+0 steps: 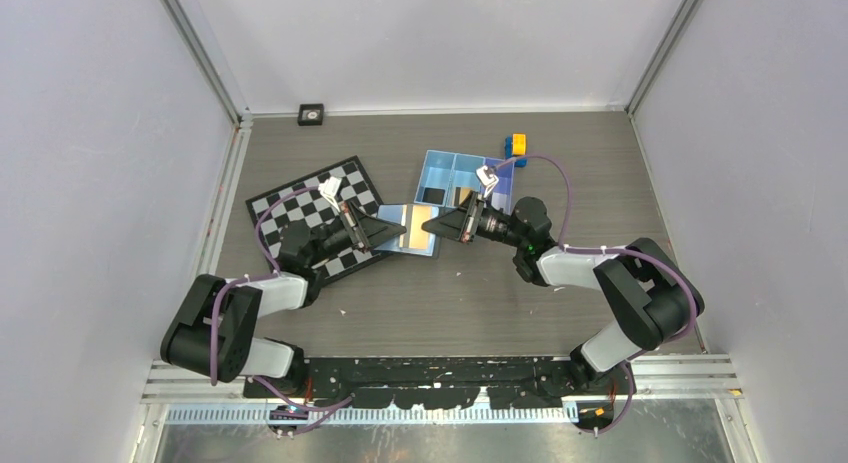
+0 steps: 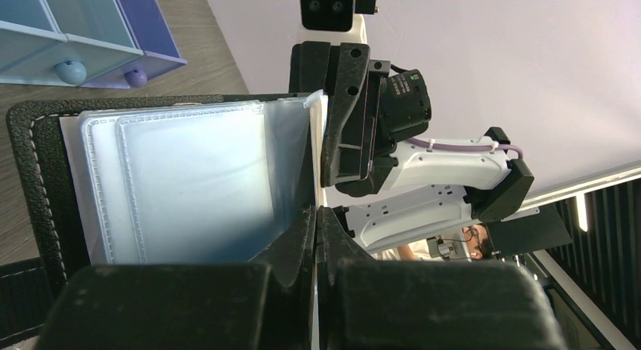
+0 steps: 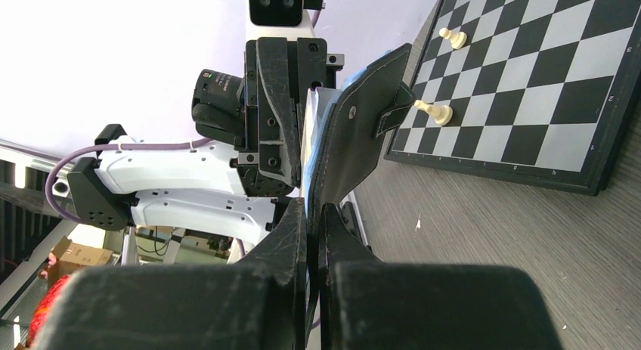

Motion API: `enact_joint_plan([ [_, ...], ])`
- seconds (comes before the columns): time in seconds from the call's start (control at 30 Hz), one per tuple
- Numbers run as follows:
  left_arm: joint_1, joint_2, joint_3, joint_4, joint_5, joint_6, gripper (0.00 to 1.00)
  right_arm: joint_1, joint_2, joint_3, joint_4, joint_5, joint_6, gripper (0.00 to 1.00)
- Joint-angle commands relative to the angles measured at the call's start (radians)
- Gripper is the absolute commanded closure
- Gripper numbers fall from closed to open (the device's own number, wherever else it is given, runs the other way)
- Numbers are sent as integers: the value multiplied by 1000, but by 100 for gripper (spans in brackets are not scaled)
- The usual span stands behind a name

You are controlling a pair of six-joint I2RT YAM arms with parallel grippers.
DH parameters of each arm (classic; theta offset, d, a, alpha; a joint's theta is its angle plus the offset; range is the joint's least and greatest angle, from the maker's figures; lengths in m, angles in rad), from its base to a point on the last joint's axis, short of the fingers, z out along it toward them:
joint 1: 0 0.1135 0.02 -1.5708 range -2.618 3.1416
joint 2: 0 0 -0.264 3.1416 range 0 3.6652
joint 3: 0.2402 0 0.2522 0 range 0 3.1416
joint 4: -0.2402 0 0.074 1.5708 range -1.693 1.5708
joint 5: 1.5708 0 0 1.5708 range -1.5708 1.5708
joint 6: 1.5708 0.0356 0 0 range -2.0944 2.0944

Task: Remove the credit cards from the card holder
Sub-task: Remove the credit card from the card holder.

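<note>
The task is standing at an early stage: the card holder (image 1: pixel 398 221) is being held open above the table (image 1: pixel 480 293), just on the near side of the light-blue tray (image 1: pixel 430 155), and no card is being drawn out yet. The left gripper (image 1: pixel 376 229) is clamping the holder's left edge, its fingers pressed together on it. The right gripper (image 1: pixel 438 223) is pinching the holder's right edge, its jaws likewise clenched. The two tools are facing each other with the holder stretched between them. Containers, largest first: the tray is lying at the far centre of the table. A dark patch and a gold-and-dark patch are showing in its near compartments, but what they are cannot be told. The holder is showing pale bluish clear sleeves in the left wrist view, and these are looking empty from that angle. From above, a gold-orange card (image 1: pixel 414 229) is appearing to sit in its right half. The silvery-grey card is not showing in any view. On this evidence, extraction of at least the gold-orange card is remaining.
</note>
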Motion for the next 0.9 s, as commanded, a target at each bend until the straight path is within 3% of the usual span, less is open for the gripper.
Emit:
enact_joint_plan([
  [0.0,36,-6,-2,33,-27,19,100,-12,-7,17,24,-5,-8,100],
  [0.6,49,-147,23,-398,-96,192,100,-13,-12,12,28,-4,-7,100],
  [0.87,50,-159,23,-410,-100,196,100,-13,-13,12,31,-3,-5,100],
])
